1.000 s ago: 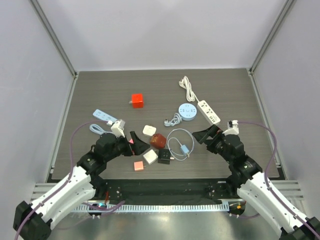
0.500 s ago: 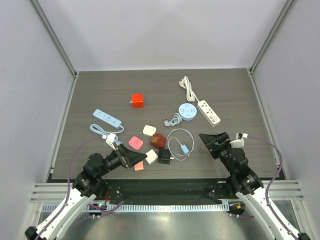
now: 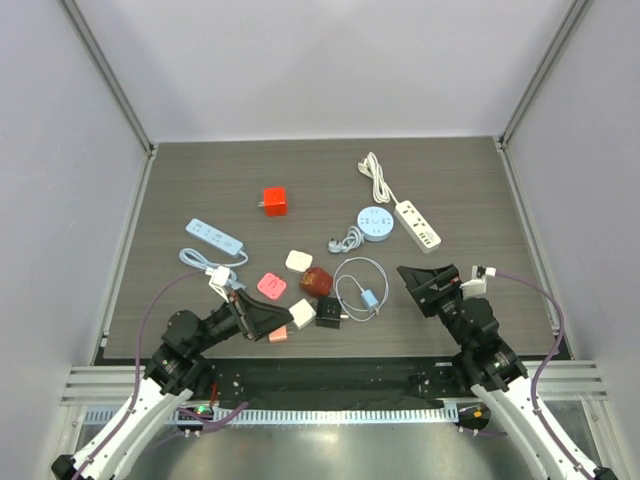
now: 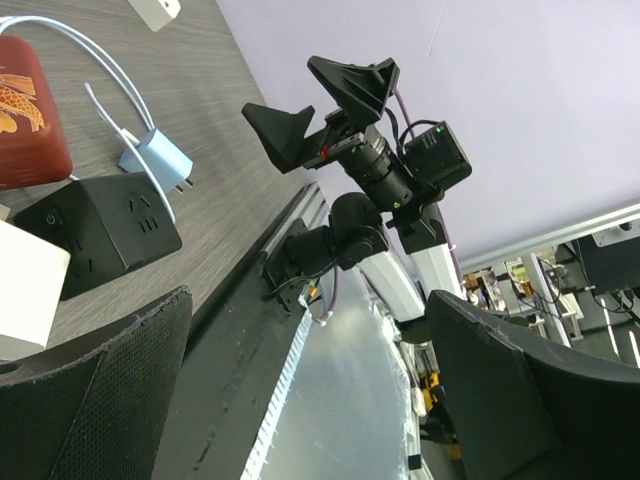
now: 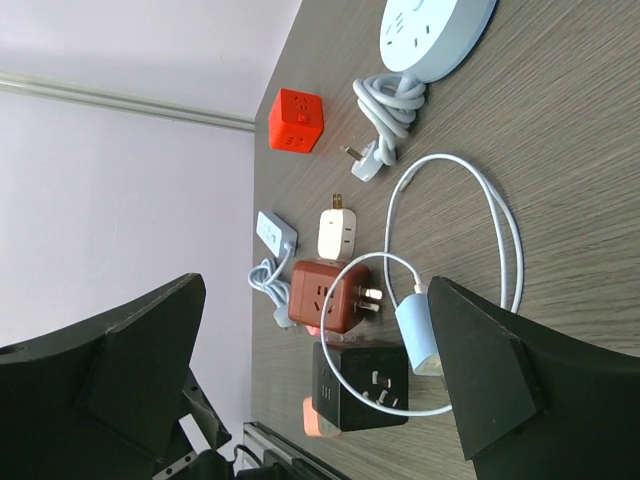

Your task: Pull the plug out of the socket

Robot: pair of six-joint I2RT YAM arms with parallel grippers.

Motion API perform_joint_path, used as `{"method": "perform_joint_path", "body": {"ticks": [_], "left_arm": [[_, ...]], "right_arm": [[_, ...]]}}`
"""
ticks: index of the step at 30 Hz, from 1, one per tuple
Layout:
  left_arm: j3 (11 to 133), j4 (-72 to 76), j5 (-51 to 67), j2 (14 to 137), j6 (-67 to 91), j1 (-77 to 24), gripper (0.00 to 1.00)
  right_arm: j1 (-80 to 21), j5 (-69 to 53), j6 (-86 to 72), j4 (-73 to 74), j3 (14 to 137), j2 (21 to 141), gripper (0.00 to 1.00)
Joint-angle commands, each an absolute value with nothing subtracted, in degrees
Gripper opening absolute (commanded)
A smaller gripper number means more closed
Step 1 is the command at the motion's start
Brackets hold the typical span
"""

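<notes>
**Both grippers spread wide, holding nothing, near the front of the table**

The left gripper (image 3: 268, 318) has its fingers (image 4: 100, 390) opened fully. In its wrist view only the table's near edge and the other arm show between them. The right gripper (image 3: 418, 285) is spread just as wide, its fingers (image 5: 500, 370) framing the clutter without touching any of it.

The light-blue plug (image 3: 372, 298) lies on the table between the two grippers, nearer the right one. Its prongs are bare (image 4: 155, 160), and a white cable (image 3: 360, 270) loops away from it. Just to its left sits the black cube socket (image 3: 328, 313), close by but apart from the prongs. A dark red cube (image 3: 316, 281) stands just beyond the black one.

Close to the left gripper lie a white cube (image 3: 300, 314) and a small pink block (image 3: 277, 332). A second pink block (image 3: 271, 285) and another white cube (image 3: 298, 260) lie a little farther in.

A pale blue strip (image 3: 213, 237) lies to the left and an orange-red cube (image 3: 274, 201) toward the far middle. A round blue socket (image 3: 376, 223) and a white power strip (image 3: 418, 224), each with a coiled cord, lie to the far right.

The table (image 3: 200, 180) is dark wood grain. Pale walls and metal corner posts enclose it.
</notes>
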State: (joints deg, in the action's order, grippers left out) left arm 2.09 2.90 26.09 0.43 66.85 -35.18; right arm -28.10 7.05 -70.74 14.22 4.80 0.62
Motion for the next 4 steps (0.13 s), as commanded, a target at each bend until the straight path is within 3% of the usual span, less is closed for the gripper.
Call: {"method": "perform_joint_path", "body": {"ticks": [1,4], "left_arm": [[-3.51,3.69,28.04,-2.55,66.01,-35.24,1.00],[-3.52,5.61,27.95,-2.55,67.14,-35.16,1.00]], "right_arm": [[-28.12,5.28,-69.79,15.21,-6.50,0.17,1.00],[-28.12,2.65,-69.70,13.46,-6.50,0.18,1.00]]}}
